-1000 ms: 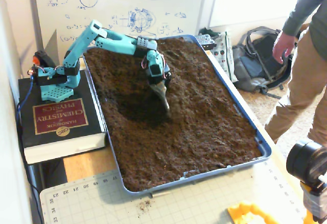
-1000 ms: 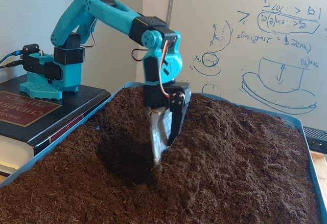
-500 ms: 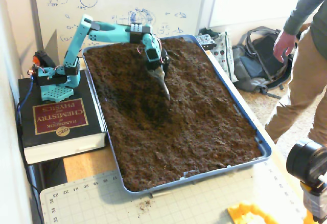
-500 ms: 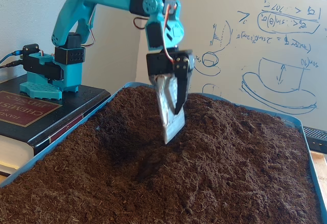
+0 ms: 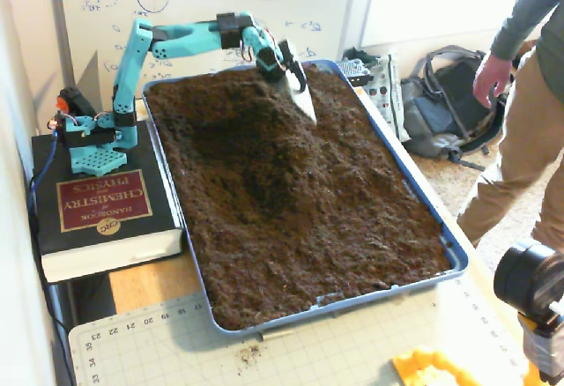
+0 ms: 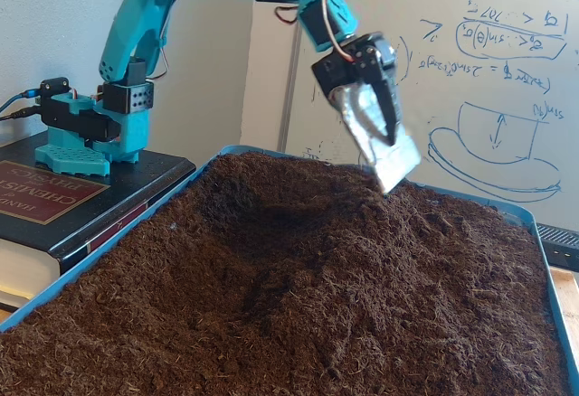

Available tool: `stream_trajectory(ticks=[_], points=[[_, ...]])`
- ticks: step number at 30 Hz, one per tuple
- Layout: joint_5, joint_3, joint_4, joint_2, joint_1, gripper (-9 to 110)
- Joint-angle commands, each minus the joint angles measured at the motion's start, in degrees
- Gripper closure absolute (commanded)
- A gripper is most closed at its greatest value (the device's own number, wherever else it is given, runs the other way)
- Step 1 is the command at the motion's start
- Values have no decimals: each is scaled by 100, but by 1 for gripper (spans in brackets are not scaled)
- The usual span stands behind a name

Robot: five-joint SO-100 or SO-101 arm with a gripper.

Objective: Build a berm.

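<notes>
I see the berm (image 5: 330,152) as a raised ridge of dark crumbly soil running lengthwise through the middle of the blue tray (image 5: 421,203), from the far end toward the near edge; in the low fixed view it crests just below the tool (image 6: 362,233). A darker hollow (image 5: 251,179) lies beside it on the side toward the arm's base. My gripper (image 5: 301,95) hangs in the air above the tray's far end, clear of the soil, its tip covered by a silvery scoop-like blade (image 6: 380,147); I cannot tell whether the fingers are open or closed. The teal arm (image 5: 176,40) stands on a thick chemistry handbook (image 5: 101,205) beside the tray's left edge. A person (image 5: 520,95) stands off the right side.
</notes>
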Motion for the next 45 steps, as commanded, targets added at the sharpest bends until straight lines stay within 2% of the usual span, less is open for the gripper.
stream_trajectory(ticks=[1, 12, 16, 37, 45], points=[[264, -598, -554, 580, -343, 101], [387, -659, -2312, -773, -2057, 101], [694, -659, -3050, -1433, -2355, 101], [958, -659, -5889, -2971, -2285, 101], [870, -633, -6021, -3085, -1942, 101]])
